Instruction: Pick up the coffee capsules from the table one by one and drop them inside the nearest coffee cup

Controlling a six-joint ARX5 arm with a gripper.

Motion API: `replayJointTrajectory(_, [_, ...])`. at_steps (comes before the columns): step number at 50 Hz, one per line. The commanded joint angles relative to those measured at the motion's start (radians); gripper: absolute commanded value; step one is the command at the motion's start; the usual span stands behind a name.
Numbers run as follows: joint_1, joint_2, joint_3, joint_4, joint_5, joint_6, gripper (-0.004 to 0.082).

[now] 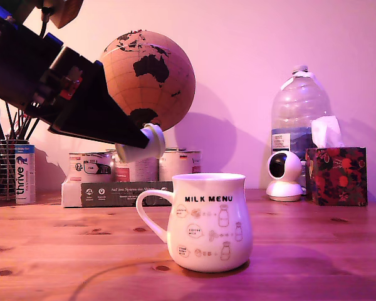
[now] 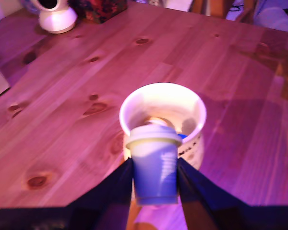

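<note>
Dim pink-purple light throughout, soft shadows, wrist view slightly blurred.

The arm (image 1: 44,75) is matte black and blocky, with a dark cable and a red marking near its wrist. Its two fingers (image 2: 110,191) are flat black wedges tapering to narrow tips.

The gripper (image 1: 140,145), clamped on the capsule (image 1: 144,143), hung in open air at upper left of the exterior view, above and left of the mug (image 1: 207,222). The mug's mouth (image 2: 162,111) lay unobstructed. Tins (image 1: 135,168) and a globe (image 1: 149,78) crowded behind; bare table (image 1: 313,251) spread at lower right.
</note>
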Motion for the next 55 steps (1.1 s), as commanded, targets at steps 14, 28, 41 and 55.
replayJointTrajectory(14, [-0.051,0.041,0.104,-0.087,-0.013,0.009,0.0177])
replayJointTrajectory(28, [-0.092,0.163,0.212,-0.153,-0.039,0.042,0.0177])
replayJointTrajectory(41, [-0.123,0.278,0.327,-0.235,-0.08,0.088,0.0178])
replayJointTrajectory(55, [-0.132,0.363,0.42,-0.3,-0.103,0.11,0.0178])
